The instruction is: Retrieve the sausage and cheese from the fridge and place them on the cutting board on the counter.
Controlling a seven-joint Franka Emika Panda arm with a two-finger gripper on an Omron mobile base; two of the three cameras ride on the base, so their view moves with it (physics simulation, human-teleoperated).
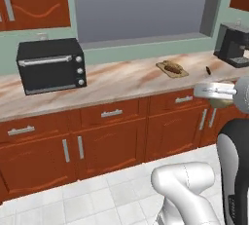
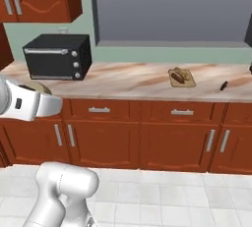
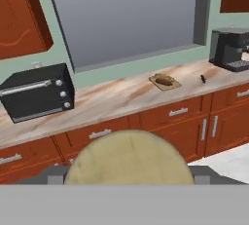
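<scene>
My gripper [image 3: 129, 173] is shut on the cheese [image 3: 129, 158], a big pale yellow-tan rounded chunk that hides the fingertips in the hand view. The cheese [image 1: 220, 103] peeks out under the white hand at the right of the left base view, in front of the cabinets. It is also seen as a tan edge [image 2: 41, 88] behind the hand. The dark red-brown sausage [image 1: 172, 66] [image 2: 179, 77] [image 3: 165, 79] lies on the light wooden cutting board [image 1: 180, 73] [image 2: 189, 82] [image 3: 172, 84], on the marbled counter [image 1: 121, 80] far ahead of the gripper. The fridge is out of view.
A black toaster oven [image 1: 51, 65] [image 2: 58, 56] stands on the counter's left. A black coffee machine [image 1: 233, 46] [image 3: 231, 48] stands at its right end. A small dark object [image 1: 208, 70] [image 2: 223, 85] lies right of the board. Reddish cabinets [image 1: 112, 141] run below; pale tile floor lies in front.
</scene>
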